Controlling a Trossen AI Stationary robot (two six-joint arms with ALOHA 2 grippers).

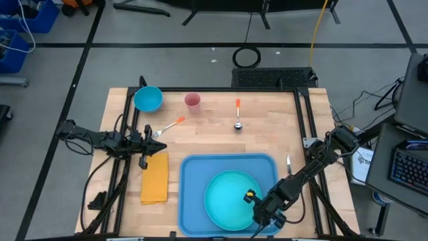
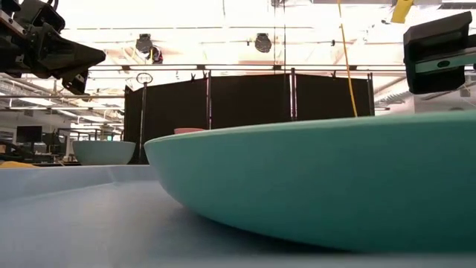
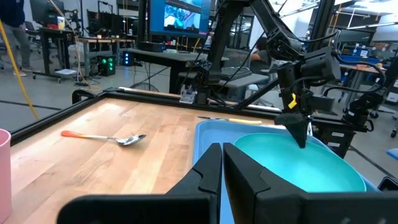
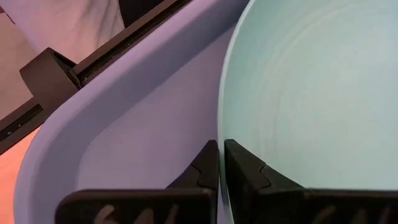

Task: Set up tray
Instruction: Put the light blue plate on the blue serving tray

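The blue tray (image 1: 194, 194) lies at the table's near middle, with a round teal plate (image 1: 227, 199) resting inside it. My right gripper (image 1: 259, 213) is shut on the plate's right near rim; the left wrist view shows it (image 3: 302, 135) tipped down onto that rim. My left gripper (image 3: 222, 152) is shut and holds nothing, level above the table's left side (image 1: 148, 137), beside a yellow napkin (image 1: 155, 177). In the right wrist view the plate (image 4: 311, 93) and the tray's floor (image 4: 155, 124) fill most of the picture. My right gripper pinches the plate's rim (image 4: 220, 127) between its two fingers, on the plate's right near side. The fingers slant down from the table's right side and lie across the rim. The plate lies about level inside the tray; I cannot tell whether it is lifted.
A blue bowl (image 1: 148, 99) and a pink cup (image 1: 192, 101) stand at the far left. An orange-handled spoon (image 1: 237, 115) and fork (image 1: 167, 127) lie on the wood beyond the tray. A small utensil (image 1: 289, 163) lies right of the tray. Black rails edge the table.
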